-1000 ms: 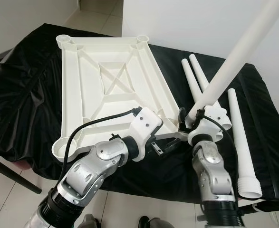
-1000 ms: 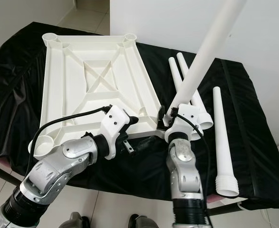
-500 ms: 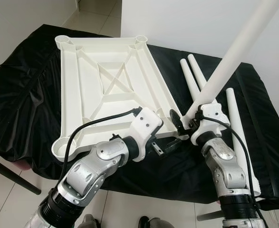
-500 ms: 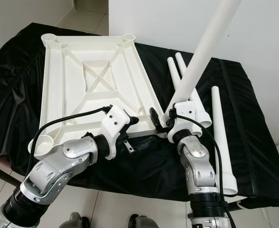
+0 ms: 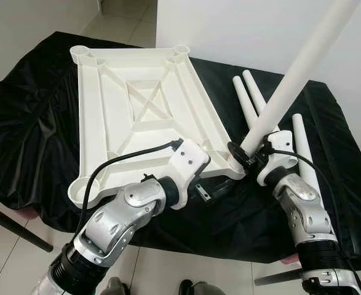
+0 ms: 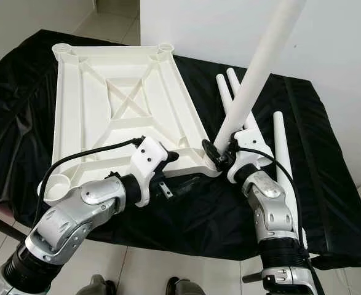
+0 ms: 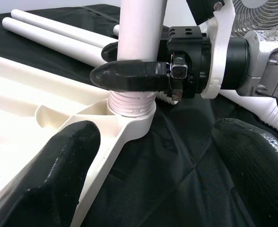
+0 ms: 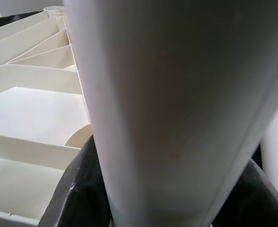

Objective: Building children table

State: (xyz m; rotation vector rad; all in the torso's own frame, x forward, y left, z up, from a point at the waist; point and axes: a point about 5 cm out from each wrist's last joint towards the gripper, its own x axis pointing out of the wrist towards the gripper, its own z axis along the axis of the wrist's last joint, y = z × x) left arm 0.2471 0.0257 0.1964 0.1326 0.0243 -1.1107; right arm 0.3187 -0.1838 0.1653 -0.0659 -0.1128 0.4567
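One table leg (image 5: 294, 80) in tabletop (image 5: 137, 104) corner socket (image 7: 131, 106)

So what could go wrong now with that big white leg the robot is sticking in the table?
1. The leg leans in the right gripper, and its threads sit at the corner socket. It might screw in crooked and jam.
2. The left gripper is open around the tabletop corner, so twisting could slide it on the black cloth.
3. The long leg could swing and knock the spare legs.

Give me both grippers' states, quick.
Left gripper: open, fingers either side of the white plastic tabletop's corner.
Right gripper: closed on the white plastic table leg.
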